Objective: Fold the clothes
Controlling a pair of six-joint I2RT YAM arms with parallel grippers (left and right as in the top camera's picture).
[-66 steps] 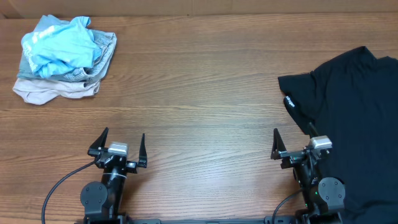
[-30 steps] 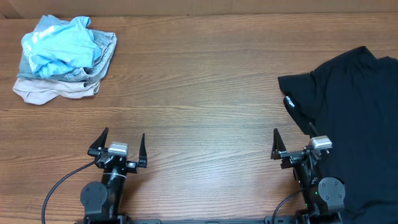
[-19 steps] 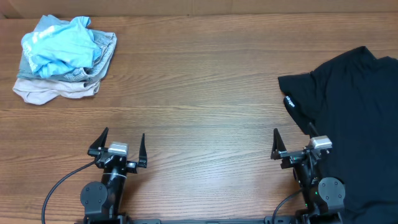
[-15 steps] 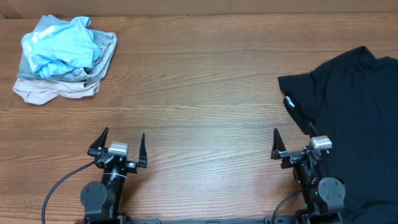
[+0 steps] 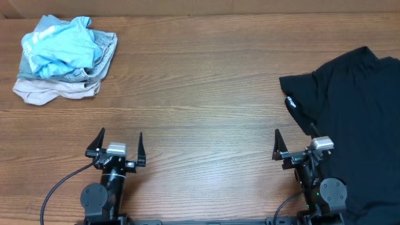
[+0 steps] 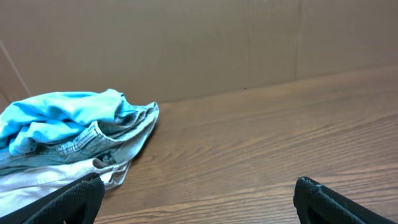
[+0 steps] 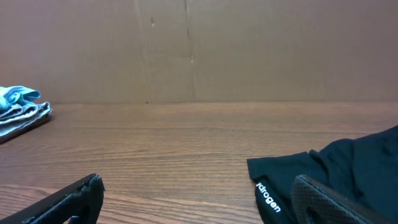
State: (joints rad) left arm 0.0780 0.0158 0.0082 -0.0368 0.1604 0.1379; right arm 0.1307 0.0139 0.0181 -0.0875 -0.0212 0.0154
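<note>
Comparing earlier frames, left jaws had shifted slightly leftward, right jaws unmoved; both stood apart, empty. Shirt [image 5: 356,106] lettering [image 7: 268,200] read "drogen", start hidden.

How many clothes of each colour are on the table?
Black shirt: 1
Light-blue garment: 1
Grey denim garment: 1
Beige garment: 1
Total: 4 that show; the pile may hide more.

Even, soft overhead light; sharp views, faint shadows, no glare.
</note>
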